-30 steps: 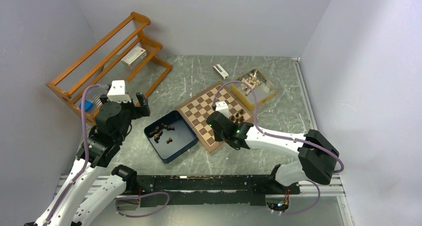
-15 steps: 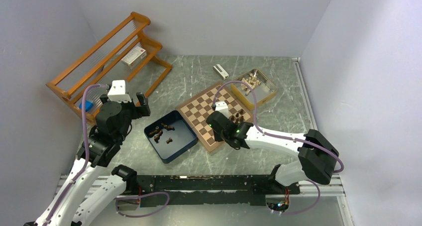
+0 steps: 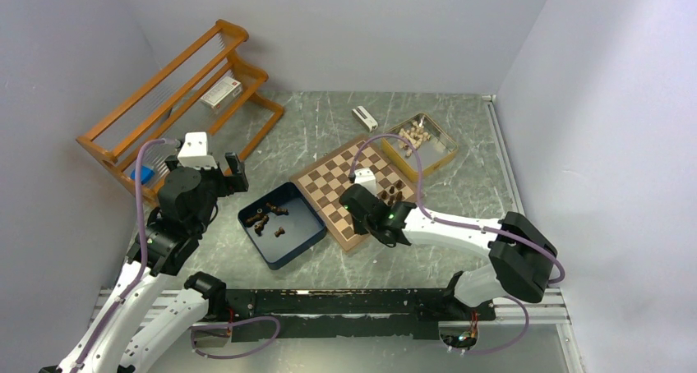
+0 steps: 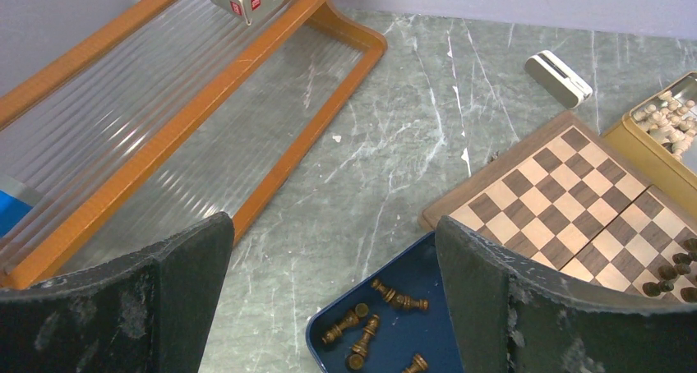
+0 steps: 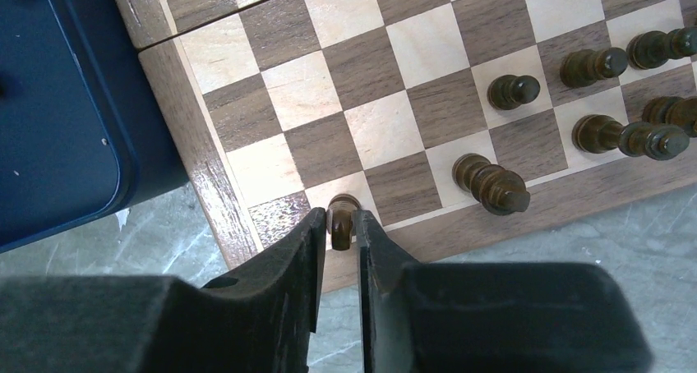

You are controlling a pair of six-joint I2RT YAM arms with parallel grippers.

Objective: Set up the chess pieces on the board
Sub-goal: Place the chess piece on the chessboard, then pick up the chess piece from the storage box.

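The grey marbled bench (image 3: 460, 143) carries everything. An orange wooden rack (image 3: 177, 94) stands well to the left of the board (image 3: 333, 176), which lies turned corner-on near the middle of the bench. A dark blue box (image 3: 300, 237) touches the board's near left edge, and a brass-coloured tin (image 3: 446, 149) of pale pieces sits just beside its far right corner.

The left tool (image 3: 232, 174) hangs left of the board, above the bench, its fingers spread wide with nothing between them. The right tool (image 5: 341, 241) is over the board's near corner, slightly open around one dark piece (image 5: 342, 213) that stands on a pale square at the board's rim.

Other dark chess pieces (image 5: 510, 89) stand in a cluster on the board's right side. A few more (image 4: 362, 332) lie on their sides in the box.
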